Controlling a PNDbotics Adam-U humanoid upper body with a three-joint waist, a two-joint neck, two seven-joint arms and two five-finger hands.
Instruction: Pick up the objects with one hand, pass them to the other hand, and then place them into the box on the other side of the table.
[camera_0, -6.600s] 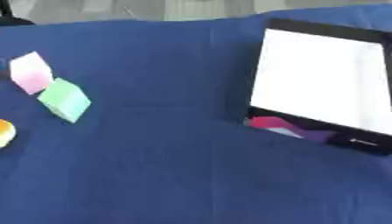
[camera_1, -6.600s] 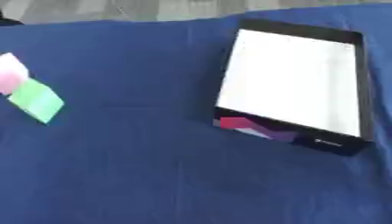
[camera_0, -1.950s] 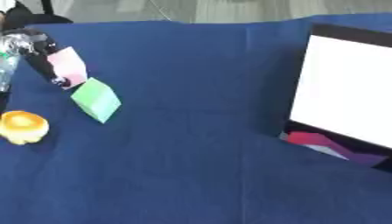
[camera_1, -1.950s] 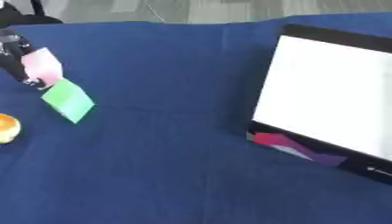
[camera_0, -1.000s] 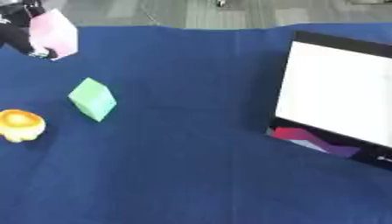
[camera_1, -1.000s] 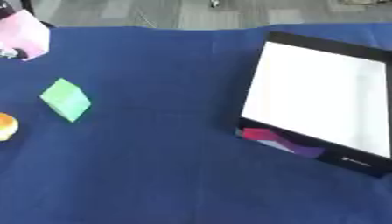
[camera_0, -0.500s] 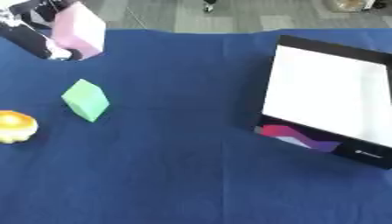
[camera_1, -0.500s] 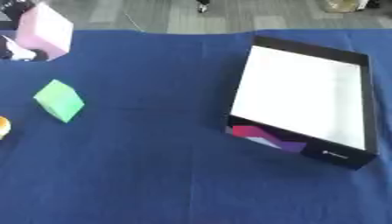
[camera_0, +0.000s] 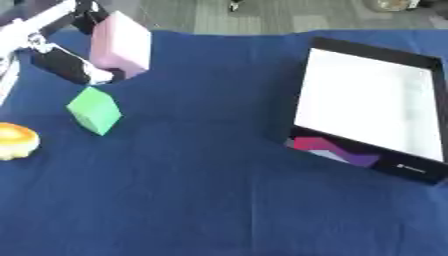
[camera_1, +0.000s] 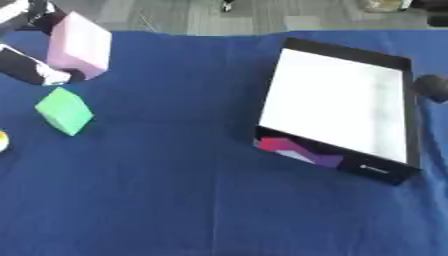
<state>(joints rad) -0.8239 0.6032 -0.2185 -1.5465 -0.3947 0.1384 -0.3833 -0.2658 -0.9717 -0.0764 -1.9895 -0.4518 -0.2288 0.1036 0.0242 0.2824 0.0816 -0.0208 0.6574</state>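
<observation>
My left hand (camera_0: 63, 66) comes in from the upper left and is shut on a pale pink block (camera_0: 121, 45), held up above the blue tablecloth. A green block (camera_0: 94, 110) lies on the cloth just below it, apart from the hand. The black box with a white inside (camera_0: 367, 162) lies at the right with nothing in it. Only a dark rounded bit of my right hand (camera_1: 431, 87) shows, at the right edge beside the box's rim.
An orange and yellow rounded thing (camera_0: 16, 141) sits at the left edge, below the green block. The blue cloth (camera_0: 201, 195) covers the whole table. Grey floor shows beyond the far edge.
The left hand has taken the pink block from beside the green block, lifted it, and carried it a little right. The head camera has also shifted. A dark part now shows at the right edge.
</observation>
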